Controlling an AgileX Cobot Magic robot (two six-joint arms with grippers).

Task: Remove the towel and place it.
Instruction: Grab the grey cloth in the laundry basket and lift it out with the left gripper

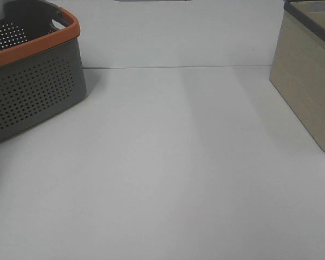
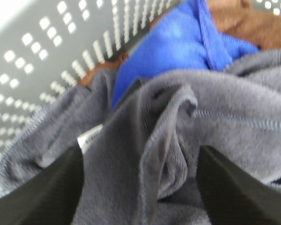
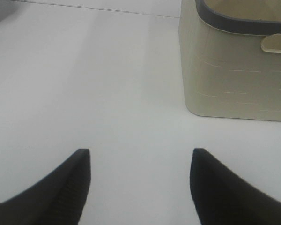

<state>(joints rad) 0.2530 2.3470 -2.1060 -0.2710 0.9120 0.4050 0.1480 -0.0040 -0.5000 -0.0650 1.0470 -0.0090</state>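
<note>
The towel [image 2: 215, 122] is a dark grey terry cloth with a small white tag [image 2: 90, 138]. It lies bunched in the grey perforated basket [image 2: 42, 56]. My left gripper [image 2: 140, 187] is open right over it, with a raised fold of the towel between the two black fingers [image 2: 51, 187]. In the exterior high view the basket [image 1: 32, 81] stands at the far left with an orange rim; its contents and both grippers are out of sight there. My right gripper [image 3: 140, 183] is open and empty above the white table.
A blue cloth [image 2: 178, 42] and a brown cloth [image 2: 253, 23] lie in the basket beyond the towel. A beige bin with a dark rim [image 1: 309, 92] stands at the far right, also in the right wrist view [image 3: 234, 70]. White table [image 1: 168, 162] lies between.
</note>
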